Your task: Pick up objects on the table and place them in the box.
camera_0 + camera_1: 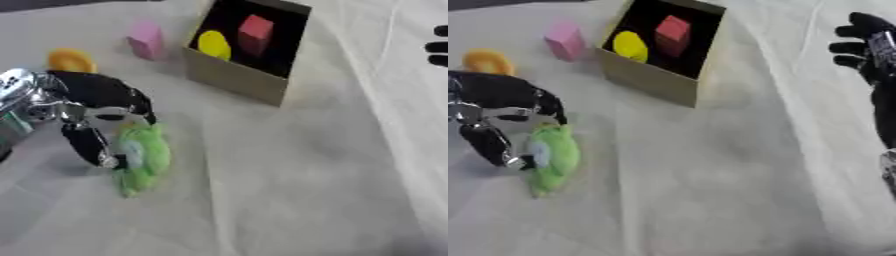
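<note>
The left hand (105,125) is open, its fingertips at a fuzzy green soft toy (144,157) lying on the white cloth-covered table (306,190). The right hand (868,45) rests open at the right edge. A brown cardboard box (236,75) holds a yellow piece (213,45) and a red block (255,32). A pink block (147,40) and an orange piece (72,60) lie beside it.

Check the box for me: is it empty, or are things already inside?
Not empty. The box holds a yellow piece and a red block; its top is open.
</note>
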Robot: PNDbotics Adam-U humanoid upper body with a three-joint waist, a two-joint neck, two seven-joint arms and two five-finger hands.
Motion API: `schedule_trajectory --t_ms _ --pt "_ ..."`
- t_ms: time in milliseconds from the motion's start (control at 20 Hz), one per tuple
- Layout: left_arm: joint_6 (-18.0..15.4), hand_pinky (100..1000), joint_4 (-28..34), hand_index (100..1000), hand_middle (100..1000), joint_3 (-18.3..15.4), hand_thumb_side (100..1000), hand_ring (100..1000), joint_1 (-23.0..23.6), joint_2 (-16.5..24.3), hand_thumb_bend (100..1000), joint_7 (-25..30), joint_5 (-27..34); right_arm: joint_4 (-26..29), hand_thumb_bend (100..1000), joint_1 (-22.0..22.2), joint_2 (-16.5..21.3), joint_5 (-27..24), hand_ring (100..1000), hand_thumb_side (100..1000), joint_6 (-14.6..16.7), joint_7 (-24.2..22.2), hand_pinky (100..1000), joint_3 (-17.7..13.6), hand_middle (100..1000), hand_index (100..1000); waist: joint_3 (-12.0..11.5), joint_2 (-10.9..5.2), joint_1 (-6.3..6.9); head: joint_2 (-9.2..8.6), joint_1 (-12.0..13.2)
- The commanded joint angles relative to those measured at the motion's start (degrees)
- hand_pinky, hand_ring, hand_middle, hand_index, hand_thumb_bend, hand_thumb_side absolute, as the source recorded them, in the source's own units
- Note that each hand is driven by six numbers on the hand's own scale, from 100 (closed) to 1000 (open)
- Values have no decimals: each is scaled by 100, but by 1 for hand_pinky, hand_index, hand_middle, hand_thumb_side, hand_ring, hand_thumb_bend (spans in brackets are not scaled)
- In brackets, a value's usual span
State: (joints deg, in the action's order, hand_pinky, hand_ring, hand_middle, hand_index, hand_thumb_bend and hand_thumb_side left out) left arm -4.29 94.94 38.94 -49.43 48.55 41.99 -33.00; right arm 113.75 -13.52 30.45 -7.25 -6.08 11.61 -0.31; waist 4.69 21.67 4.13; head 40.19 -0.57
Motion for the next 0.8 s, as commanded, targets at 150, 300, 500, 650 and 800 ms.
schedule_trajectory --t_ms 150,300,500,650,800 --pt "10 800 -119 792 638 19 178 701 -44 -3 361 -11 134 85 100 -1 37 -39 774 931 -2 20 797 -64 769 844 13 -94 -41 -22 28" --pt "55 776 -18 729 596 -34 111 659 29 61 294 -79 250 85 100 14 30 -41 774 932 -5 31 797 -68 769 844 6 -93 -47 -13 24" --pt "205 764 568 719 588 -285 113 647 249 348 209 -275 416 85 100 44 23 -35 774 933 -8 44 798 -79 769 844 -2 -91 -55 -8 12" --pt "428 758 1177 709 580 -615 115 641 500 646 164 -395 529 85 100 55 13 -36 774 933 -6 56 798 -89 769 844 -10 -92 -60 -23 -12" --pt "688 753 1616 699 569 -945 114 631 703 846 116 -531 624 85 100 50 13 -39 774 930 3 64 798 -97 769 844 -15 -96 -67 -34 -38"
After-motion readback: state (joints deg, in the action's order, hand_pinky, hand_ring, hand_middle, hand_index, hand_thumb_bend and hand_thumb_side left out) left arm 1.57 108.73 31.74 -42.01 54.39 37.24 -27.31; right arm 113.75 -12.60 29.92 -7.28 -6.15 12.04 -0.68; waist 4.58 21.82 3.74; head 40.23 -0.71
